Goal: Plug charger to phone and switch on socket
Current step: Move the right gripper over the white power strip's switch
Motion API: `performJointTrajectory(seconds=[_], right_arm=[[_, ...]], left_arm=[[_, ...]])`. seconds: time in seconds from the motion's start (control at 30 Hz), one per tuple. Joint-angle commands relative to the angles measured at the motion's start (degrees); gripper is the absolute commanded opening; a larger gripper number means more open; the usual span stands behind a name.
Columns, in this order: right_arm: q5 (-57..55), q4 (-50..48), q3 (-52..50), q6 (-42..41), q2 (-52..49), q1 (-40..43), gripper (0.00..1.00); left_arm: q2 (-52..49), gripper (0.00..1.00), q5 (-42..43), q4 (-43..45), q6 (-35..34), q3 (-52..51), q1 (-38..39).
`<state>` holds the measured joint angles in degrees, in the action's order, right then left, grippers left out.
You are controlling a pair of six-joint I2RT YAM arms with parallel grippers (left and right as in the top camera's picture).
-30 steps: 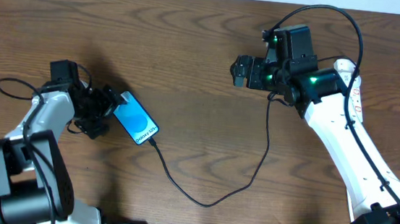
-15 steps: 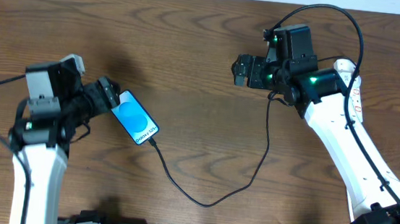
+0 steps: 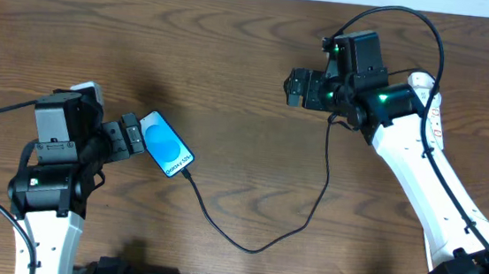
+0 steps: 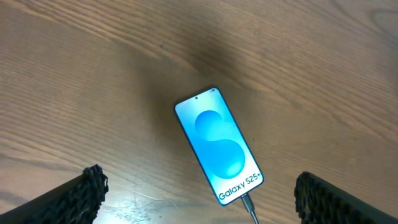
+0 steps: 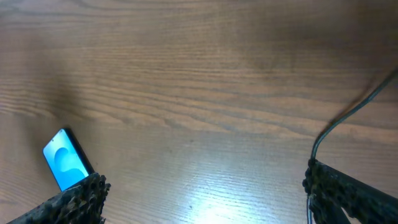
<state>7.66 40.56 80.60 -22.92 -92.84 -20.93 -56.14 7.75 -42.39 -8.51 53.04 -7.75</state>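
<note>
Brown wood-grain tabletop (image 3: 234,47), bare through the middle. Wide spread on the left fingers (image 4: 87,196), one at each lower corner of the wrist view, pinching nothing. Around them the left gripper (image 3: 135,136), just off the top end of the phone (image 3: 166,145) and clear of it, on an arm swung round from the low folded pose of a second ago. No shift in the phone meanwhile: face up, screen blue, angled across the table's left half. Tip of the charger (image 3: 253,247) at the phone's bottom edge, apparently seated, cable looping off toward the right arm. By that reading, plugging done and switching left.

Same wide spread on the right fingers (image 5: 81,199), empty; right gripper (image 3: 291,86) unmoved over bare wood, well apart from the phone. Probably the socket (image 3: 438,114): a white, red-marked oblong beside the right forearm, largely covered by it, switch not visible.
</note>
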Motion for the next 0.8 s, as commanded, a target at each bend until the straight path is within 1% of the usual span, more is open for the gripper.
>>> performJointTrajectory(seconds=[0.0, 0.27, 0.47, 0.57, 0.77], right_arm=[[-0.70, 0.92, 0.28, 0.92, 0.81, -0.15, 0.99], [-1.40, 5.81, 0.28, 0.96, 0.81, -0.11, 0.99], [-1.29, 6.03, 0.70, 5.22, 0.81, 0.94, 0.99], [-0.59, 8.31, 2.19, 6.36, 0.81, 3.63, 0.99], [5.95, 16.70, 7.96, 12.74, 0.81, 13.51, 0.99]], left_arm=[[-0.44, 0.98, -1.18, -0.26, 1.01, 0.57, 0.22], [-0.83, 0.98, -1.18, -0.24, 1.01, 0.57, 0.22], [-0.83, 0.98, -1.18, -0.26, 1.01, 0.57, 0.22], [-0.83, 0.98, -1.18, -0.24, 1.01, 0.57, 0.22], [-0.83, 0.98, -1.18, -0.24, 1.01, 0.57, 0.22]])
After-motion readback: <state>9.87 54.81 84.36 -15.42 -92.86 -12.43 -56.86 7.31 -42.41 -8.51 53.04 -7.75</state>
